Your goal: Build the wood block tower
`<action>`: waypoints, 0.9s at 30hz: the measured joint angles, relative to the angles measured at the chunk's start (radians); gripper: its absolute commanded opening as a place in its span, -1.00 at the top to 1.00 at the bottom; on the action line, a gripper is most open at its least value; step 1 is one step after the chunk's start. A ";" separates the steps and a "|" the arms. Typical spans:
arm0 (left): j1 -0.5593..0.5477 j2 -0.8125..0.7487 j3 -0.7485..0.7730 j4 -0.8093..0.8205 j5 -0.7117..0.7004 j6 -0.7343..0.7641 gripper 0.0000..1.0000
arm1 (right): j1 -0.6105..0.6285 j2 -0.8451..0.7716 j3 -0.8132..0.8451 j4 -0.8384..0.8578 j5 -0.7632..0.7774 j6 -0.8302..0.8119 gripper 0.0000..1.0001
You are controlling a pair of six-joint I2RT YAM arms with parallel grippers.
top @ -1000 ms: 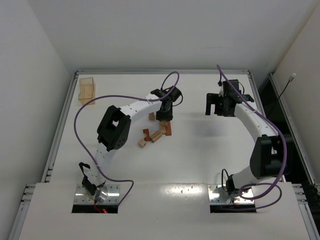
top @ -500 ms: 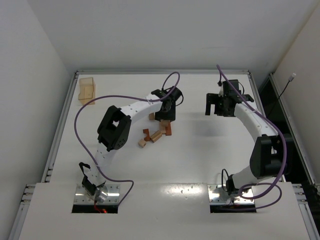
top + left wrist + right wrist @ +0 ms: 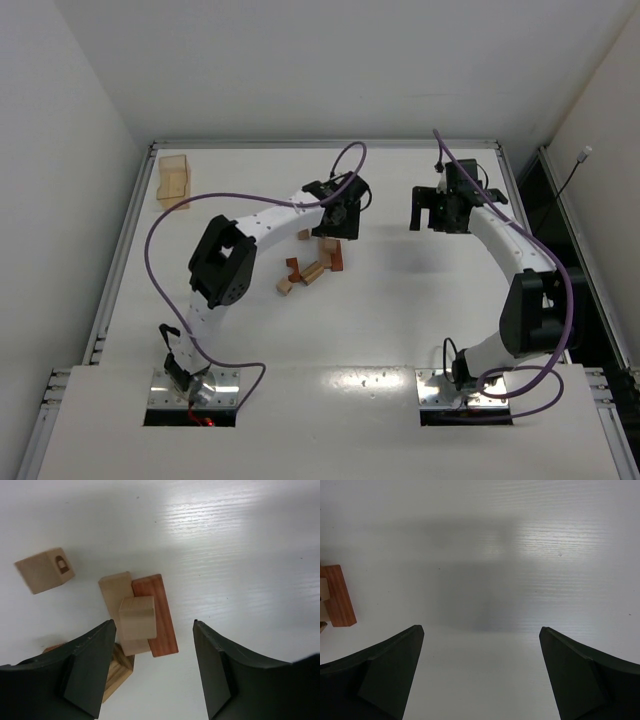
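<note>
1. The white bench (image 3: 400,300) carries everything; both arms are bolted at its near edge.
2. The left arm (image 3: 265,222) reaches out toward the middle of the bench, with a purple cable (image 3: 345,160) looping over it. The right arm (image 3: 510,245) curves up along the right side.
3. The left claw (image 3: 153,625) is partly open and holds nothing. In its wrist view the small stack lies in the gap between its two dark fingers (image 3: 90,665). Whether either finger touches the wood cannot be told.
4. The right claw (image 3: 481,630) is wide apart and holds nothing, with bare bench beneath it. It hangs well to the right of the left claw.
5. A translucent tan plastic box (image 3: 174,180) stands far to the left of the left claw, near the far left corner of the bench.
6. The wood block tower (image 3: 140,615) sits directly under the left claw. It is a tan bar (image 3: 114,591) and a reddish-brown bar (image 3: 156,600) lying side by side and touching, with a tan cube (image 3: 136,617) resting on top across their seam. The reddish-brown bar also shows at the left edge of the right wrist view.
7. A loose tan cube with a dark arch mark (image 3: 45,570) lies apart, beyond the claw's left finger.
8. A striped tan block (image 3: 119,672) sits just beside the stack's near end, partly hidden behind the left finger.
</note>
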 measured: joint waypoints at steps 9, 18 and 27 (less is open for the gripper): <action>0.014 -0.167 -0.055 0.028 -0.181 -0.013 -0.20 | 0.000 0.000 -0.008 0.016 -0.013 0.000 -0.98; 0.137 -0.116 -0.055 0.026 -0.184 -0.029 -0.20 | 0.000 0.000 -0.010 0.019 -0.021 0.000 -0.98; 0.195 -0.052 -0.055 0.006 -0.133 -0.046 -0.25 | 0.000 0.014 -0.010 0.021 -0.028 0.000 -0.98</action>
